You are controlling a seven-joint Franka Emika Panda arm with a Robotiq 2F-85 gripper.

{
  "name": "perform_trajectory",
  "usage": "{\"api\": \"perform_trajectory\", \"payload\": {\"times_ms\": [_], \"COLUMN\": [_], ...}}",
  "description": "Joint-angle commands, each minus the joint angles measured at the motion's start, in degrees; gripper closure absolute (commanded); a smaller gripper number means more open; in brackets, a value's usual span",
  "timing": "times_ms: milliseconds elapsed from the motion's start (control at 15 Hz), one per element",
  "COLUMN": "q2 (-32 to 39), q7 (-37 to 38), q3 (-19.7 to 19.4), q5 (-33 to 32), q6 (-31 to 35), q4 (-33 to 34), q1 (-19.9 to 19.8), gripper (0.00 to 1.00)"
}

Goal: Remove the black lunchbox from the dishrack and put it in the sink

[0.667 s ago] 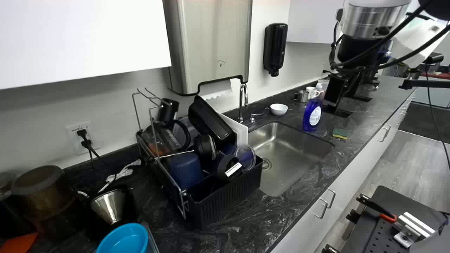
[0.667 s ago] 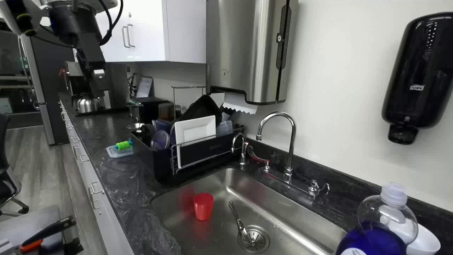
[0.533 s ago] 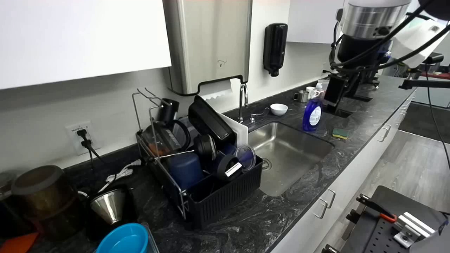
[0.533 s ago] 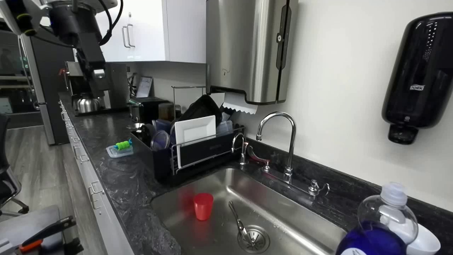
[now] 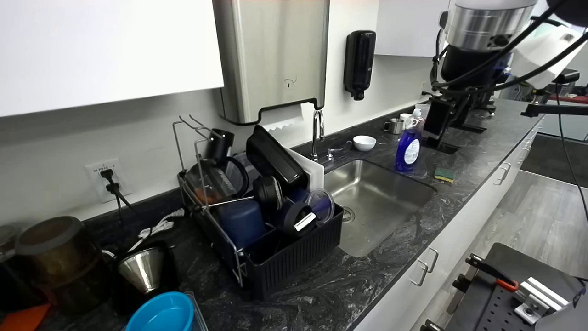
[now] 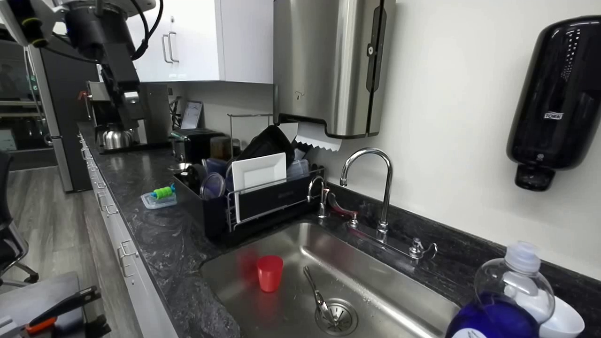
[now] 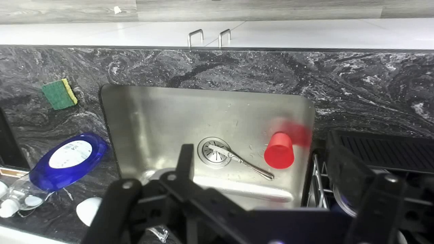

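The black lunchbox (image 5: 275,158) leans tilted among other dishes in the black dishrack (image 5: 298,255). In an exterior view the lunchbox (image 6: 270,143) stands behind a white square plate (image 6: 258,173) in the rack (image 6: 206,218). I cannot make out the lunchbox in the wrist view. The steel sink (image 5: 386,195) adjoins the rack. In the wrist view the sink (image 7: 162,115) lies below my gripper (image 7: 261,152), whose fingers are wide apart with nothing between them. The gripper also shows in both exterior views (image 5: 445,124) (image 6: 131,117), raised above the counter and apart from the lunchbox.
A red cup (image 7: 279,150) and a knife (image 7: 244,164) lie in the sink. A faucet (image 6: 385,188) stands behind it. A blue soap bottle (image 5: 407,149), a white bowl (image 5: 364,143) and a sponge (image 5: 444,174) are beside the sink. A paper towel dispenser (image 5: 280,59) hangs above.
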Motion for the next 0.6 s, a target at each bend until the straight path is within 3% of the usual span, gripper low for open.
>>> {"api": "perform_trajectory", "payload": {"times_ms": [0,267,533], "q2": [0.23,2.34,7.67], "q7": [0.65,-0.20,-1.97], "q3": [-0.75,-2.10,-4.39], "q5": [-0.68,0.58,2.80], "q6": [-0.22,4.93,14.82], "q4": [0.14,0.11,0.52], "q1": [0.95,1.41,2.33], "gripper": [0.00,0.00,0.00]}}
